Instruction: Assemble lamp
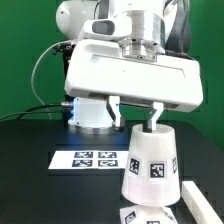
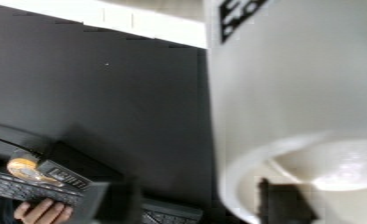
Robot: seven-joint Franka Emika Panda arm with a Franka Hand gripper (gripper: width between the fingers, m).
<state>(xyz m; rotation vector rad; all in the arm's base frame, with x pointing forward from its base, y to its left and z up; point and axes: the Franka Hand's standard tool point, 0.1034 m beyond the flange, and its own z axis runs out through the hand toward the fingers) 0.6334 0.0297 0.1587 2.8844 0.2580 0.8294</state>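
One lamp part is seen clearly: the tapered shade (image 1: 150, 158), white and cup-like, with black-and-white square tags on its side. It stands upright, narrow end up, towards the exterior view's right, its wide lower rim close to a tagged white shape below it; whether it rests there or is lifted just clear cannot be told. The jaws (image 1: 152, 117) are opening at the shade's upper rim, one finger being seen inside the top opening and the other against the outer wall. Just to the exterior view's left of the shade, flat on the worktop, the marker board (image 1: 88, 158) is seen with its printed tags. A white bar (image 1: 198, 195) lies near the shade's base on the exterior view's right. A tagged white shape below the shade, at the frame's lower edge, cannot be identified. In the wrist view the shade's white wall (image 2: 295, 100) fills much of the picture, with a tag at its edge and the dark worktop (image 2: 91, 90) beside it.
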